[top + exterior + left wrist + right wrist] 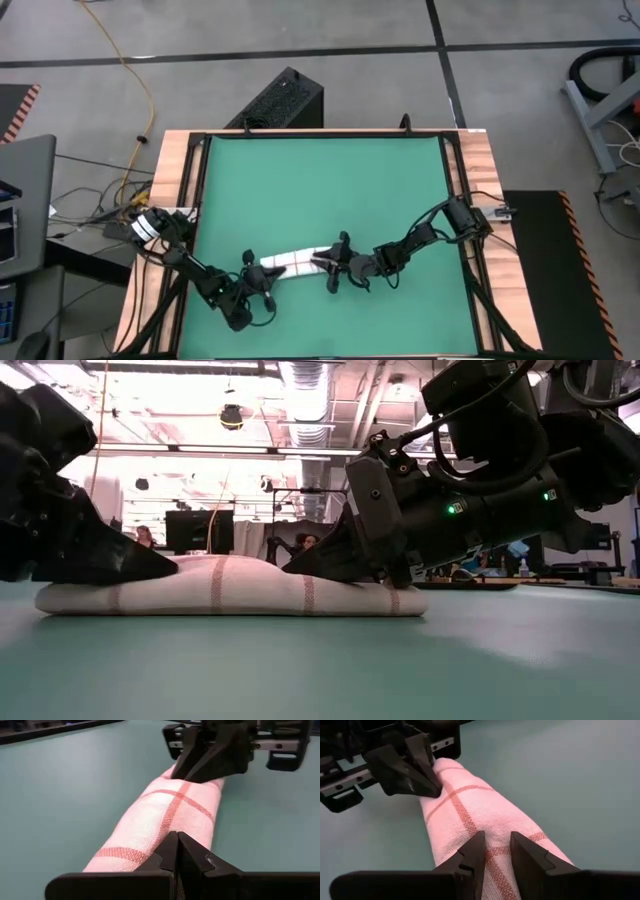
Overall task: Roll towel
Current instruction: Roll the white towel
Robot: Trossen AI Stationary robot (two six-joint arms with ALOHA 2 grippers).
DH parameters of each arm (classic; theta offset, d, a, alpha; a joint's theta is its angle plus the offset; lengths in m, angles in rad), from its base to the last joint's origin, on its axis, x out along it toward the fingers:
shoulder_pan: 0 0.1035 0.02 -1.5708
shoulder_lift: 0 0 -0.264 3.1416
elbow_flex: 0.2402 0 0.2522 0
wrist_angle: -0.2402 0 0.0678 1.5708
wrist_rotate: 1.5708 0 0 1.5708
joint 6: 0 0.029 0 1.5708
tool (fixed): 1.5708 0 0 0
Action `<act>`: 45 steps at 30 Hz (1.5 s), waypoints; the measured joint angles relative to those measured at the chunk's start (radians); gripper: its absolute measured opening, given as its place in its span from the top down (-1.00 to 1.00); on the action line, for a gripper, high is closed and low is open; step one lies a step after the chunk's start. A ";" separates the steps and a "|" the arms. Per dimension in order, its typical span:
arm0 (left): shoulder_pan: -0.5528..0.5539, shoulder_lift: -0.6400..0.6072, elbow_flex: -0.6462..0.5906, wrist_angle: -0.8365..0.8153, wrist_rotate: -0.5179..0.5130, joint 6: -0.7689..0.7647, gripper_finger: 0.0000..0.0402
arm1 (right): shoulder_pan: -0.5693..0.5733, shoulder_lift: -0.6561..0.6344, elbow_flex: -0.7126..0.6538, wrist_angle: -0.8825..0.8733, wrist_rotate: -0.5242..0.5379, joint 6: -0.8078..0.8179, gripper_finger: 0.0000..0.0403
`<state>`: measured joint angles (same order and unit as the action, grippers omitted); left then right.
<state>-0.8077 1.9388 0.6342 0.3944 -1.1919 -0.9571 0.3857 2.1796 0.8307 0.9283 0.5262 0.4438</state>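
Note:
The towel (292,263), white with red-brown grid lines, lies as a thick roll on the green mat (320,190) near the table's front. In the low view the towel (230,588) rests flat along its underside. My left gripper (262,272) is shut at the roll's left end. It also shows in the low view, my left gripper (165,567), and in its own wrist view, my left gripper (176,845). My right gripper (335,265) is at the roll's right end, shut on cloth; in its wrist view my right gripper (496,851) has towel between the fingers. My left gripper touches the top of the roll's left end (167,825) with its shut fingertips. The fingers slant down from the table's left and lie along the roll. The roll stays on the mat. My right gripper pinches a ridge of cloth on top of the roll's right end (496,836) between its two fingers. The fingers slant down from the table's right, along the roll. How many layers they take I cannot tell. The roll lies on the mat.
Black rails and a wooden rim (175,190) frame the mat. Bare mat stretches from the towel to the far edge. A black box (280,100) stands on the floor beyond the far edge. People sit in the room behind (305,542).

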 joint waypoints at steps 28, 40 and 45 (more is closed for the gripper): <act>0.082 -0.127 -0.023 -0.138 0.256 0.168 1.00 | 0.022 -0.003 -0.001 -0.039 0.084 0.046 0.44; -0.007 -0.420 -0.023 -0.185 0.172 0.316 1.00 | 0.025 -0.011 -0.004 0.047 0.084 -0.043 0.44; 0.005 -0.429 -0.050 -0.172 0.112 0.368 1.00 | 0.023 -0.078 -0.004 -0.004 0.067 -0.094 0.44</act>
<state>-0.8029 1.5096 0.5840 0.2226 -1.0795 -0.5892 0.4091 2.1014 0.8268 0.9242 0.5935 0.3494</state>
